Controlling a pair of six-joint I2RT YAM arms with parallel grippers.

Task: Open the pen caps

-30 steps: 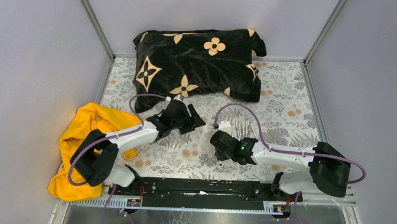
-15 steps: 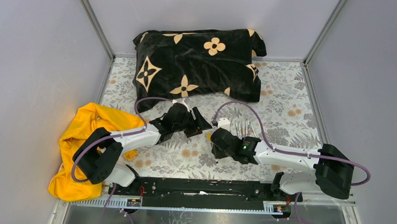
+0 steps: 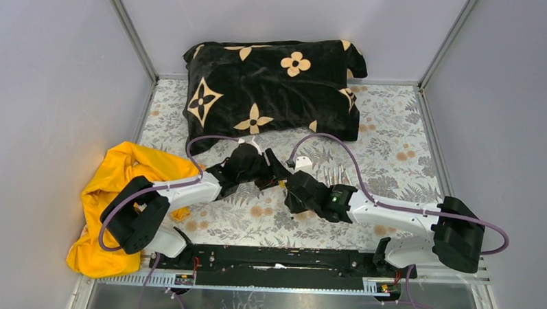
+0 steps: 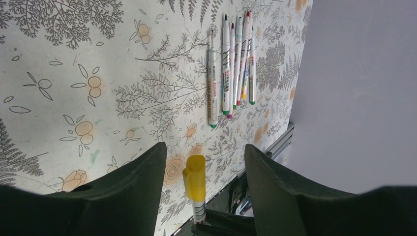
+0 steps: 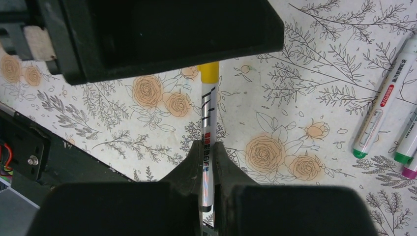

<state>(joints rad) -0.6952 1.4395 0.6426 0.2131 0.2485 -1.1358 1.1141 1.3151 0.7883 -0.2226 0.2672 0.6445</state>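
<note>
Your right hand (image 5: 207, 150) is clenched on the whitish barrel of a marker pen (image 5: 208, 118), both fingers pressed flat to its sides, and it holds that pen above the flower-printed bench (image 3: 395, 131) with the capped end pointing at your left hand (image 4: 205, 150). The yellow cap (image 4: 194, 178) is on the pen and sits in the gap between the left fingers (image 4: 142, 182). Those fingers stand spread, with bench showing on either side of the cap, so the left hand is released and grips nothing. From the right wrist you see the cap's yellow end (image 5: 208, 71) run in under the black body of the left hand, which fills the top of that view. In the overhead view the two hands meet nose to nose near the middle of the bench, just in front of the arm bases. The other pens (image 4: 228, 64) lie side by side in a tight row on the bench, near the right hand and apart from both hands. A black blanket with tan flowers (image 3: 273, 86) lies along the far edge, and a yellow cloth (image 3: 118, 183) is bunched at the left, beside the left arm.
</note>
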